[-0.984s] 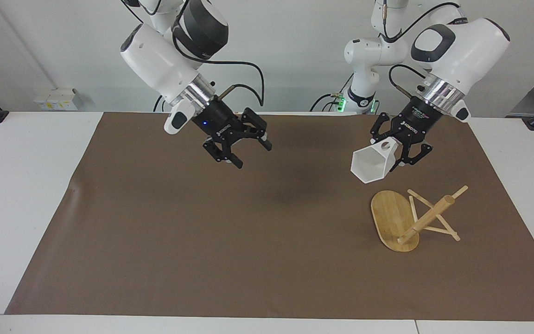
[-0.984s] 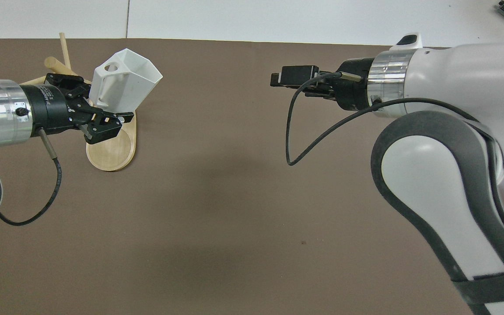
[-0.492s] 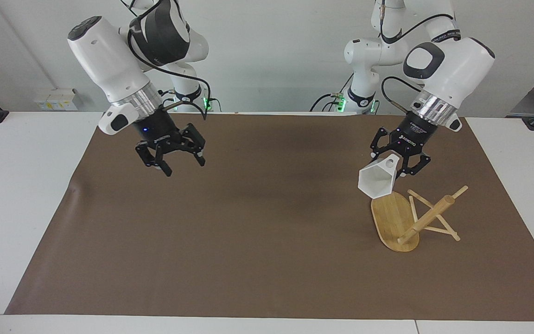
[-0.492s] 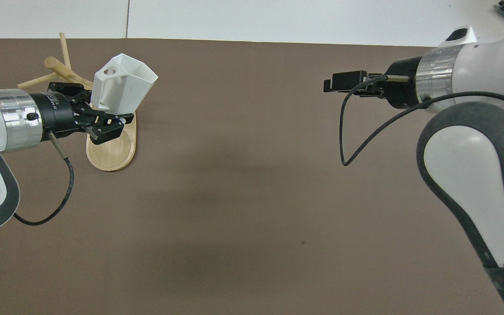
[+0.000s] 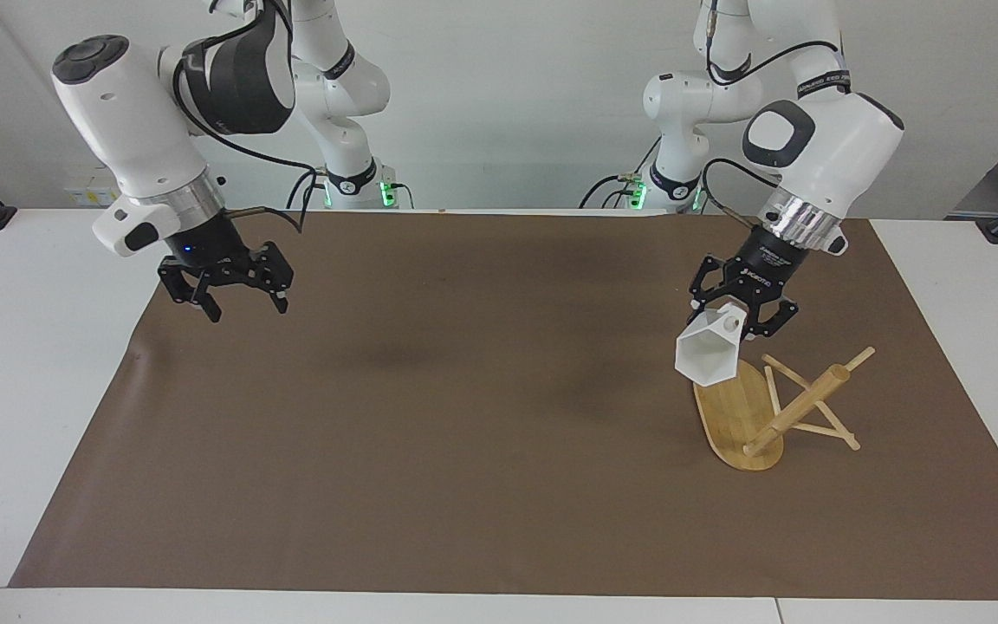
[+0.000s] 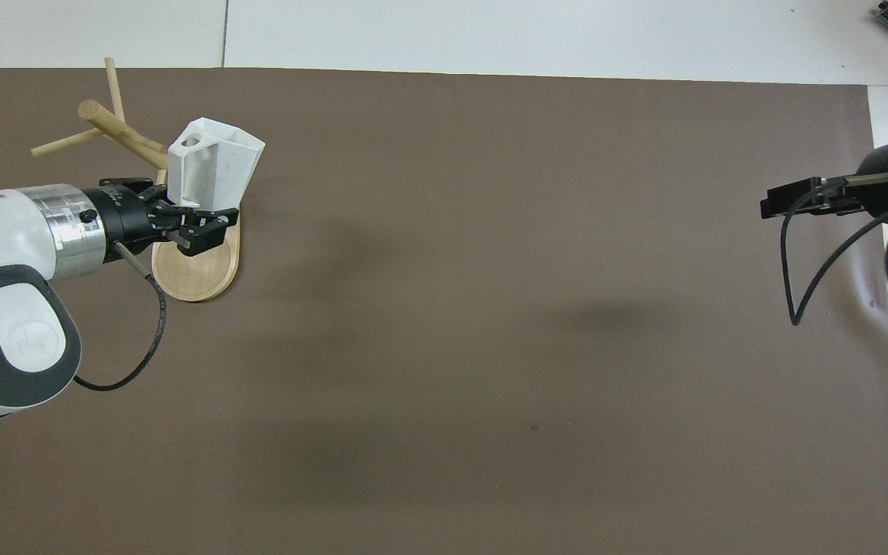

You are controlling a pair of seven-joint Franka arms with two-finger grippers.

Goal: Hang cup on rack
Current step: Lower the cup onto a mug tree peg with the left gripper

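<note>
The white faceted cup [image 5: 707, 354] hangs in the air, tilted, held by my left gripper [image 5: 737, 334], which is shut on it. The cup is well above the rim of the rack's oval base nearest the robots. It also shows in the overhead view [image 6: 216, 166], with the left gripper [image 6: 209, 220] under it. The bamboo rack [image 5: 737, 412] lies tipped on the mat, its post [image 5: 798, 407] slanting and its pegs resting on the mat; it also shows in the overhead view [image 6: 197, 270]. My right gripper [image 5: 239, 303] is open and empty over the mat's edge at the right arm's end [image 6: 771, 208].
A brown mat [image 5: 464, 433] covers most of the white table [image 5: 40, 347]. Nothing else stands on the mat.
My right arm has swung away from the table's middle to its own end, gripper still open. My left gripper has lowered the cup toward the rack's base.
</note>
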